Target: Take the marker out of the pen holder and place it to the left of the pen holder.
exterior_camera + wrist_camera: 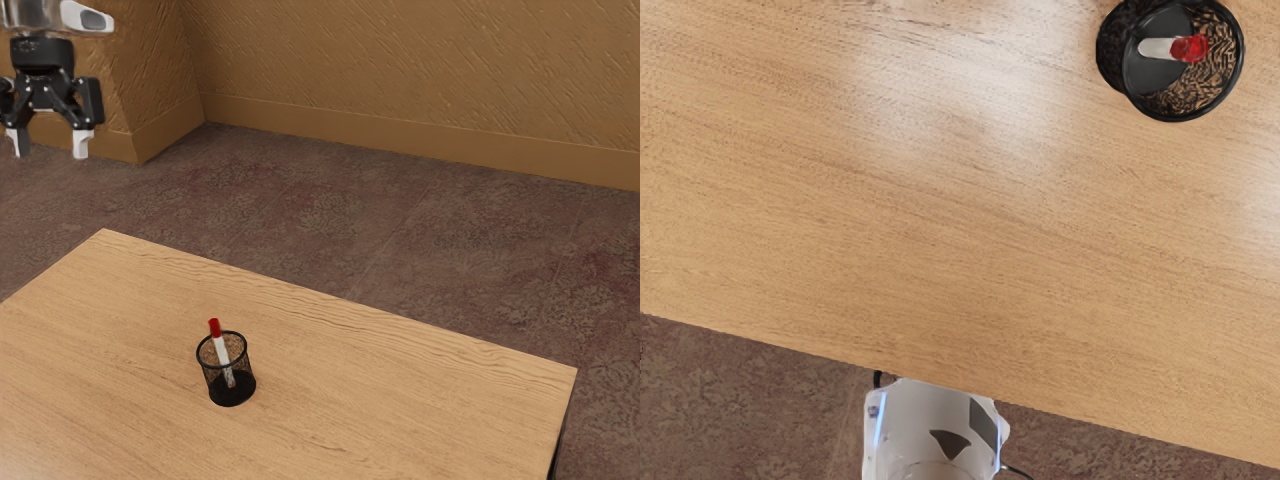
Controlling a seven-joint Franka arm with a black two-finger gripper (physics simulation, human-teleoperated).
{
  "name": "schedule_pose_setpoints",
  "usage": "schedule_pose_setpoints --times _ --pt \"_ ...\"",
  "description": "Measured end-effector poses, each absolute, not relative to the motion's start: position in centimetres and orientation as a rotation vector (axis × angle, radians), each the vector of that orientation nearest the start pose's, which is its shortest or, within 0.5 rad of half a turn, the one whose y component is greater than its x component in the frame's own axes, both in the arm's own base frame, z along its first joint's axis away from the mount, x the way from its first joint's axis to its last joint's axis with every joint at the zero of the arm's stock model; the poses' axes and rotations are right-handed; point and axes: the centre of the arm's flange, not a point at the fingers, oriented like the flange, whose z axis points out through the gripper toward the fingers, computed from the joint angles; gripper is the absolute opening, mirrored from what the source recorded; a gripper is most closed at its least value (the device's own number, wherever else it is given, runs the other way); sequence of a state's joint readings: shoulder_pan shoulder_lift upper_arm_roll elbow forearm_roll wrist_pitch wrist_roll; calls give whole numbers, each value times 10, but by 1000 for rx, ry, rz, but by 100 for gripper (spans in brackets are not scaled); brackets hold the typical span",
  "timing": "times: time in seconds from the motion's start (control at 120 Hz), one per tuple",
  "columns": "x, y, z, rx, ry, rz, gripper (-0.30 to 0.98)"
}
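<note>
Indoor room, patterned carpet (400, 230), textured wall (400, 60)

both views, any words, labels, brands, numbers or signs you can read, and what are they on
None can be read.
Gripper: faint marks on its black housing, too small to read.
Marker and pen holder: no lettering visible.
White robot base: dark shapes, no readable letters.

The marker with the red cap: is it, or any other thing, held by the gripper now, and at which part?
Nothing is held: the gripper is open and empty, and the marker stands in the pen holder.
</note>
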State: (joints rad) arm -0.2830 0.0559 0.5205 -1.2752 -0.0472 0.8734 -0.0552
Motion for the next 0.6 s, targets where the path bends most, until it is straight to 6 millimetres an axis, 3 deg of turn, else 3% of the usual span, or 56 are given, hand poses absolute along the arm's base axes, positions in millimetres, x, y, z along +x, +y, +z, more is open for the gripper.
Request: schedule_pose_setpoints --times 0.042,0.083,0.175,0.242,0.3,0.342,0.425,0.542,0.6 --pt "482 106 687 -3091 -456 570 67" --pt "492 99 690 -3092 -431 456 67" --pt "512 54 690 -3086 -293 328 67" --pt "533 17 673 -3065 -209 298 67" --pt "550 -7 643 -3061 -154 305 67" --pt "556 -14 605 -3076 -133 360 67" --pt "537 -9 542 -3107 -189 433 67" --pt "516 -2 494 -3133 -336 434 64" --pt "509 -8 478 -3148 -388 421 63"
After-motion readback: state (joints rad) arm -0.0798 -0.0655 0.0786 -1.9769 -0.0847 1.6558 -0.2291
